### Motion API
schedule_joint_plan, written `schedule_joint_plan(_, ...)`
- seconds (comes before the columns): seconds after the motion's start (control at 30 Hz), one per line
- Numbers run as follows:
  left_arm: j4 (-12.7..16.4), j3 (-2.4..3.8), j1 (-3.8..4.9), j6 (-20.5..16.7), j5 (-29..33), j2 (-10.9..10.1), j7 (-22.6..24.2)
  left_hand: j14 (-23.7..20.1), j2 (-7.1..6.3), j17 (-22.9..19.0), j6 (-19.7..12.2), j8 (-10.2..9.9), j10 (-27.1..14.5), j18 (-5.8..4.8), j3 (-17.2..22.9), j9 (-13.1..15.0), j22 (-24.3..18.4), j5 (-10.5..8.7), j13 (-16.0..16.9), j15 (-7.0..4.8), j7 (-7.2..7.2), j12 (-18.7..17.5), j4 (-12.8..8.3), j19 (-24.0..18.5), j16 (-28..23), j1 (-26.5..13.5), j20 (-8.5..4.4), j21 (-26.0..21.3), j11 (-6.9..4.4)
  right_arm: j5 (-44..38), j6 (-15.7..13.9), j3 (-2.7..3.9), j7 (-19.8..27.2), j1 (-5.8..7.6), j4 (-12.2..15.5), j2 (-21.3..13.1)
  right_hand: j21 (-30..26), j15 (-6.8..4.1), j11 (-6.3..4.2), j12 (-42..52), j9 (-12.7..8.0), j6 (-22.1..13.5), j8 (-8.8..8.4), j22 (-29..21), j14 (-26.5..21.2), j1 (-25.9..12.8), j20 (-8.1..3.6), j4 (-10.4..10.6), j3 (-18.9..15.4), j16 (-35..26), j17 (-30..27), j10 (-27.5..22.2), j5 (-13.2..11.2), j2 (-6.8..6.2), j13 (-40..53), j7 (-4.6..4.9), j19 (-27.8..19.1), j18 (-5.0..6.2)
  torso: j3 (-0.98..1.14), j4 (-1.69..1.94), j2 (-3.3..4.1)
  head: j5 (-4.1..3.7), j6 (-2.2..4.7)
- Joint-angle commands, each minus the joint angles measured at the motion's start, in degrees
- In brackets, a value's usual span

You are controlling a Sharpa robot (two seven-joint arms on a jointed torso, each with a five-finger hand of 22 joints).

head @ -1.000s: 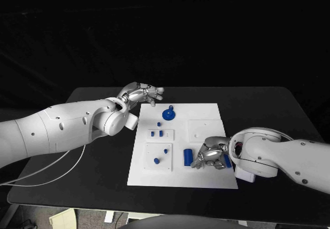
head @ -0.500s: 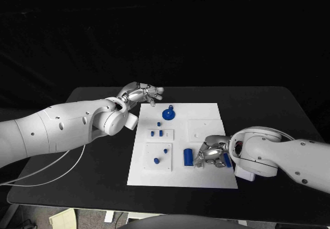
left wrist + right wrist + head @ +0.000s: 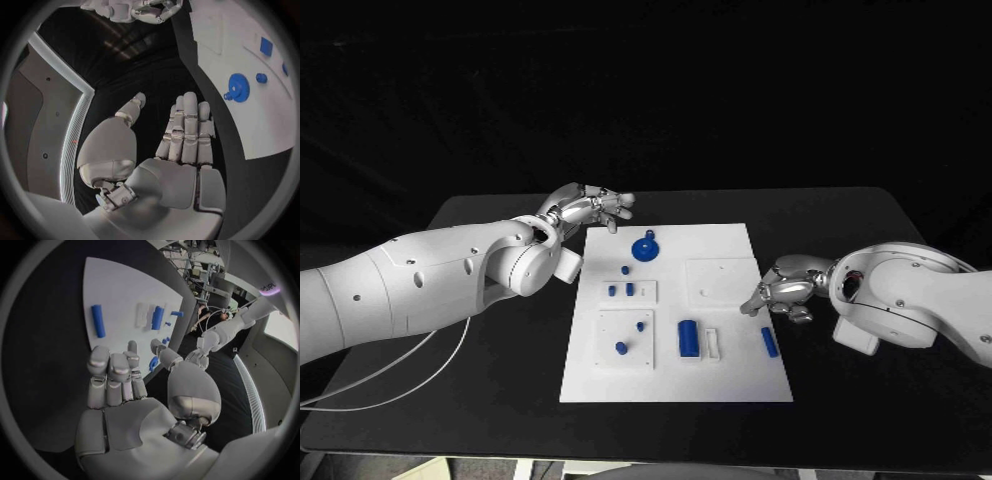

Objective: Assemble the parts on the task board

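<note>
On the surface: task board [image 3: 733, 375] centred.
Seated: small pegs [image 3: 620, 290], gear [image 3: 645, 247] at 12.
Loose: one bar [image 3: 688, 338] at 4.
Left hand [image 3: 589, 207], right hand [image 3: 788, 287]: fingers apart, empty.

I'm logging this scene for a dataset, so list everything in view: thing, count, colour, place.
table: one, black, under everything.
task board: one, white, mid-table.
gear-like disc: one, blue, far end of the board.
wide block: one, blue, near middle of the board.
slim bar: one, blue, lying near the board's right edge.
small pegs: several, blue, on the board's left side.
cable: one, white, on the table under the left arm.
left hand: silver, holds nothing, at the board's far left corner.
right hand: silver, holds nothing, at the board's right edge.
</note>
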Motion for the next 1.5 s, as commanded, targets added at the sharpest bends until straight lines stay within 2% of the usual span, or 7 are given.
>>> schedule_joint_plan(0.03,0.12,0.04,0.02,0.97,0.00,0.24,0.41,-0.05,0.31,0.07,-0.08,0.08,-0.07,-0.27,-0.04,-0.01,0.07,-0.16,0.09,0.20,-0.21,0.11,-0.49,0.02,-0.38,0.32,-1.93,-0.21,-0.25,-0.59,3.07,-0.05,1.72,0.20,-0.08,-1.32,-0.29,-0.11,-0.18,0.00,0.70,0.68,0.81,0.53,0.23,1.21,-0.13,-0.22,-0.51,-0.24,0.01,0.11,-0.27,0.51,0.14,-0.25,0.21,3.93,0.01,-0.10,0.01,-0.95,0.49)
schedule_joint_plan(0.23,0.13,0.02,0.02,1.02,0.00,0.41,0.35,-0.05,0.32,0.08,-0.04,0.11,-0.03,-0.28,-0.05,0.00,0.09,-0.16,0.10,0.19,-0.22,0.13,-0.52,0.02,-0.39,0.33,-1.93,-0.22,-0.26,-5.92,3.77,-0.10,-0.47,0.19,0.92,-3.50,-0.42,-0.29,-0.38,-0.12,2.17,0.59,1.54,0.52,0.22,2.02,-0.08,-0.50,-1.03,-0.32,-0.03,-0.03,-0.75,0.54,0.20,-0.45,0.14,3.93,0.09,-0.09,0.07,-1.56,0.73)
schedule_joint_plan(0.33,0.17,0.01,0.02,1.16,0.00,0.50,0.24,-0.05,0.33,0.09,-0.02,0.13,-0.01,-0.28,-0.05,0.00,0.10,-0.16,0.11,0.19,-0.23,0.14,-0.53,0.02,-0.39,0.34,-1.93,-0.23,-0.26,-8.47,6.42,-0.27,-3.32,0.19,1.33,-4.15,-0.42,-0.29,-0.39,-0.16,2.42,0.52,1.62,0.53,0.23,2.08,-0.05,-0.47,-1.14,-0.32,-0.03,-0.01,-0.89,0.32,0.18,-0.46,0.14,3.93,0.13,-0.10,0.04,-1.71,0.71)
schedule_joint_plan(0.43,0.20,-0.01,0.02,1.36,0.00,0.59,0.13,-0.05,0.32,0.10,-0.01,0.13,0.00,-0.28,-0.06,0.00,0.11,-0.16,0.11,0.19,-0.24,0.14,-0.54,0.02,-0.40,0.33,-1.93,-0.23,-0.27,-11.27,6.72,-0.96,-4.58,0.18,1.64,-4.32,-0.47,-0.25,-0.33,-0.36,2.73,0.00,1.49,0.54,0.21,1.62,0.04,0.20,-1.40,-0.35,-0.04,-0.10,-1.07,-0.27,0.08,-0.38,0.09,3.93,0.04,-0.09,0.05,-1.90,0.71)
schedule_joint_plan(0.63,0.29,-0.05,0.01,1.41,0.00,0.63,0.14,-0.05,0.32,0.10,0.01,0.15,0.01,-0.29,-0.08,0.01,0.12,-0.18,0.11,0.19,-0.24,0.15,-0.53,0.02,-0.41,0.29,-1.93,-0.25,-0.27,-14.55,6.95,-2.33,-5.87,-0.17,2.26,-3.78,-0.52,-0.14,-0.24,-0.53,2.84,-0.29,1.23,0.55,0.19,1.09,0.12,1.87,-1.08,-0.36,-0.02,-0.07,-1.14,-0.81,-0.01,-0.29,0.04,3.93,0.07,0.00,0.07,-2.02,0.58)
schedule_joint_plan(1.2,0.40,-0.12,0.01,1.61,0.00,0.45,0.08,-0.06,0.38,0.13,0.03,0.17,0.03,-0.31,-0.10,0.01,0.14,-0.19,0.12,0.18,-0.25,0.16,-0.52,0.02,-0.43,0.23,-1.93,-0.27,-0.27,-17.45,5.51,-2.60,-6.09,-2.05,2.18,-1.10,-0.41,-0.20,-0.35,-0.57,2.96,0.18,1.23,0.66,0.19,0.50,0.19,3.98,-0.70,-0.30,0.03,0.16,-1.18,-0.79,-0.03,-0.43,-0.03,3.93,-0.09,0.12,0.06,-1.91,0.00)
schedule_joint_plan(1.5,0.50,-0.13,0.01,1.70,0.00,0.29,-0.09,-0.06,0.43,0.14,0.03,0.17,0.04,-0.31,-0.09,0.00,0.16,-0.18,0.12,0.18,-0.26,0.16,-0.52,0.02,-0.44,0.23,-1.94,-0.29,-0.28,-21.81,5.56,-2.83,-6.36,-3.63,1.61,0.94,-0.25,-0.32,-0.51,-0.50,3.06,0.62,1.30,0.77,0.19,2.37,0.15,3.56,0.58,-0.23,0.06,0.42,-1.19,0.78,0.01,-0.60,-0.08,3.93,-0.12,0.13,0.04,-1.74,-0.28)
